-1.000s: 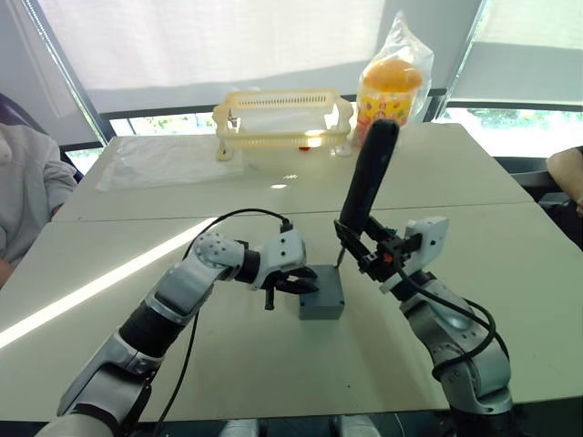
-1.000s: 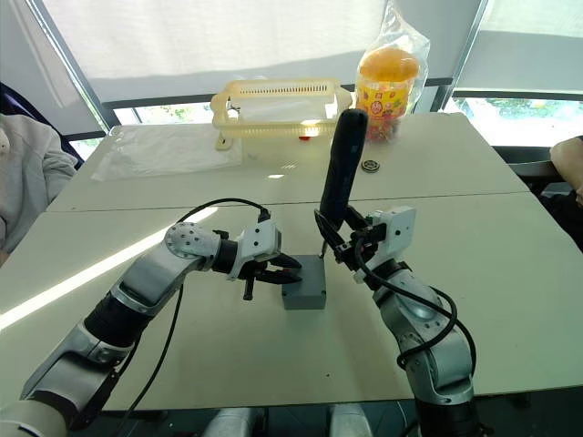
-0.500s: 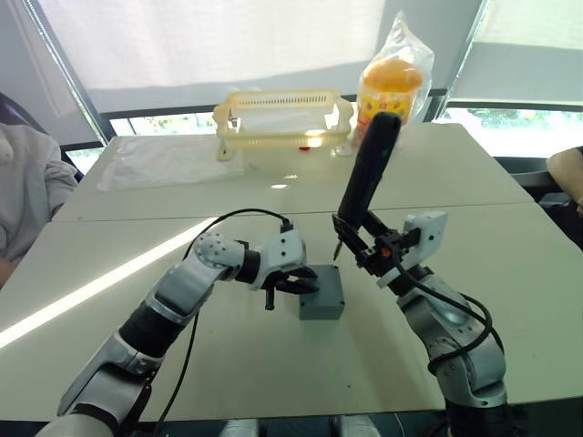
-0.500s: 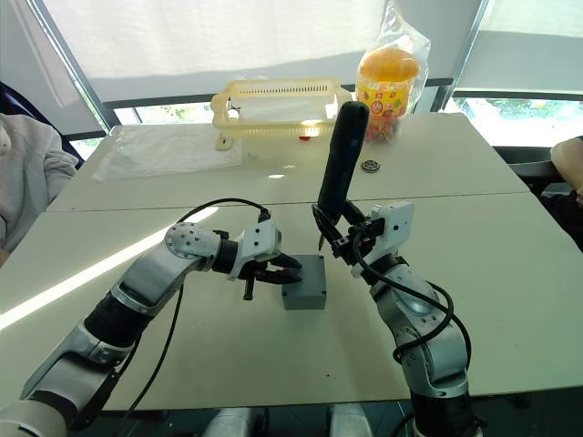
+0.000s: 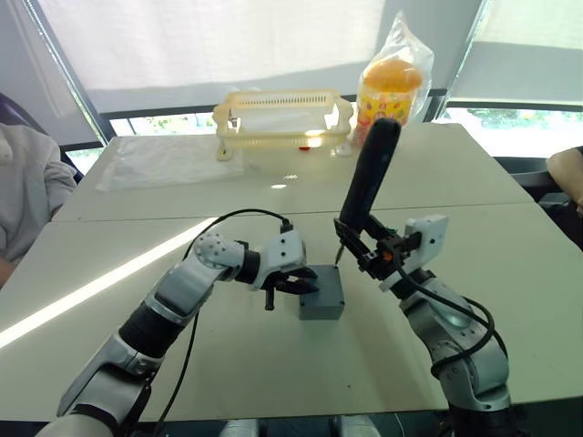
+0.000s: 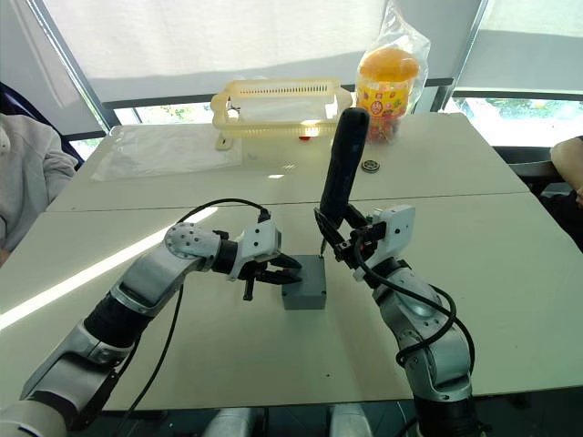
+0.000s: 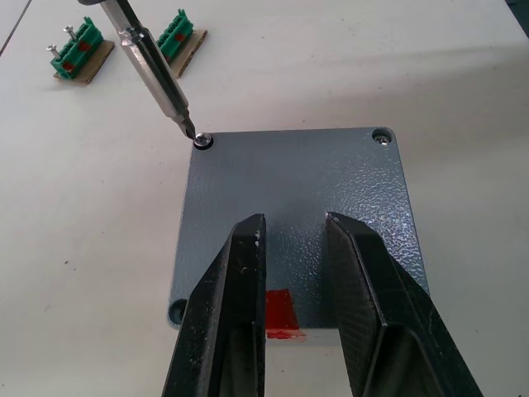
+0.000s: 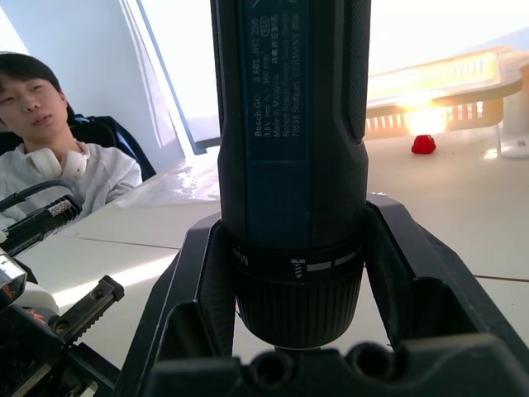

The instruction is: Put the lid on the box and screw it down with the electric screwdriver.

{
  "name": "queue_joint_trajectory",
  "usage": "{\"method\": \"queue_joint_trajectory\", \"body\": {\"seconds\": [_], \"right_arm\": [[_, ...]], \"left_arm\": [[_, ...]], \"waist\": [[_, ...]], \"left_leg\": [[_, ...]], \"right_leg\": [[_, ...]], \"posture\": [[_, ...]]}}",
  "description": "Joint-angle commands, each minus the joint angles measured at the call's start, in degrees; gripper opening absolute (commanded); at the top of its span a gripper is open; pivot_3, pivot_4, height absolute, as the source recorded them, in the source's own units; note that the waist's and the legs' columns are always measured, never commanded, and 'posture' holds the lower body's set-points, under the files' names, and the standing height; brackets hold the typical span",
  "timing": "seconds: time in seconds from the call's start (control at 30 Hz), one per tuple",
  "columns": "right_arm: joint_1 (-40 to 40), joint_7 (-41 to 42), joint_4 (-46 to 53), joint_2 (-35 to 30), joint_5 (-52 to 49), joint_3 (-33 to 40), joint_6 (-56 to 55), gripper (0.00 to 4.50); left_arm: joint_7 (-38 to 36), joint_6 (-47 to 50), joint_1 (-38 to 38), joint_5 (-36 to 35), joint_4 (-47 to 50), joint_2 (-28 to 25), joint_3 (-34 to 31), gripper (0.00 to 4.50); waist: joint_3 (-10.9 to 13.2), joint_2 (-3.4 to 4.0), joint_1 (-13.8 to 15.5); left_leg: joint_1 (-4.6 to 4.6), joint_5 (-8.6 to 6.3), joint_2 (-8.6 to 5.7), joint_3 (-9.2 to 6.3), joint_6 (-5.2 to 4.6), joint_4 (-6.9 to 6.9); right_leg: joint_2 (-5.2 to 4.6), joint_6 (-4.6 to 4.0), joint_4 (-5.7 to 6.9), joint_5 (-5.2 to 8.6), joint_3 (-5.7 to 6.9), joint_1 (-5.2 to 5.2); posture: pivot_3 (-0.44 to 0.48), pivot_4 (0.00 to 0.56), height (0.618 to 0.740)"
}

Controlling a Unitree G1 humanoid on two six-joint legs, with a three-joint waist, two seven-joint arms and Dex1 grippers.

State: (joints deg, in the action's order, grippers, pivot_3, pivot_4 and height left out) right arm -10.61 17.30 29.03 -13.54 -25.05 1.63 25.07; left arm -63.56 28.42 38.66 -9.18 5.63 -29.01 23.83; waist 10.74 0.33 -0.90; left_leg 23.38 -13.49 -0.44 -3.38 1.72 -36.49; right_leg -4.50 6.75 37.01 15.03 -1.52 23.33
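Note:
The grey box [image 5: 322,293] stands mid-table with the lid [image 7: 289,207] lying flat on top of it. A screw sits in the lid's corner hole [image 7: 202,141], and another corner hole [image 7: 380,137] also holds one. My right gripper [image 5: 369,255] is shut on the black electric screwdriver [image 5: 369,187], held nearly upright. Its metal bit [image 7: 153,70] touches the corner screw. My left gripper [image 5: 291,284] is at the box's left side, open, its fingers [image 7: 240,281] low over the lid with nothing between them. A red part [image 7: 279,318] shows on the box's side.
A yellow slotted basket [image 5: 282,118], a bagged snack jar [image 5: 392,86] and a clear plastic sheet [image 5: 164,159] lie at the far side. Two green terminal blocks [image 7: 78,51] sit beyond the box. A small ring [image 6: 369,166] lies past the screwdriver. A person [image 5: 27,191] sits at the left.
The screwdriver rose slightly half a second ago and has come back down onto the corner screw. The left arm and box have not moved.

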Motion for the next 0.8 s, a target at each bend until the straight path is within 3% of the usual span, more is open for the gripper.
{"method": "queue_joint_trajectory", "body": {"seconds": [0.03,0.8], "right_arm": [[-0.8,0.1,4.1,0.0,-0.8,0.8,-1.5,1.78],[-0.4,-1.4,6.5,-0.1,-1.5,0.5,-0.4,1.78]], "left_arm": [[-0.4,0.6,-1.0,1.3,-0.6,-0.6,1.5,1.13],[-0.3,0.4,-0.7,1.5,-1.1,-0.2,1.8,1.13]], "waist": [[0.0,0.00,0.0],[0.0,0.00,0.0]], "left_leg": [[0.00,0.00,0.00,0.00,0.00,0.00],[0.00,0.00,0.00,0.00,0.00,0.00]], "right_leg": [[0.00,0.00,0.00,0.00,0.00,0.00],[0.00,0.00,0.00,0.00,0.00,0.00]], "posture": [[0.000,0.150,0.740],[0.000,0.150,0.740]]}}
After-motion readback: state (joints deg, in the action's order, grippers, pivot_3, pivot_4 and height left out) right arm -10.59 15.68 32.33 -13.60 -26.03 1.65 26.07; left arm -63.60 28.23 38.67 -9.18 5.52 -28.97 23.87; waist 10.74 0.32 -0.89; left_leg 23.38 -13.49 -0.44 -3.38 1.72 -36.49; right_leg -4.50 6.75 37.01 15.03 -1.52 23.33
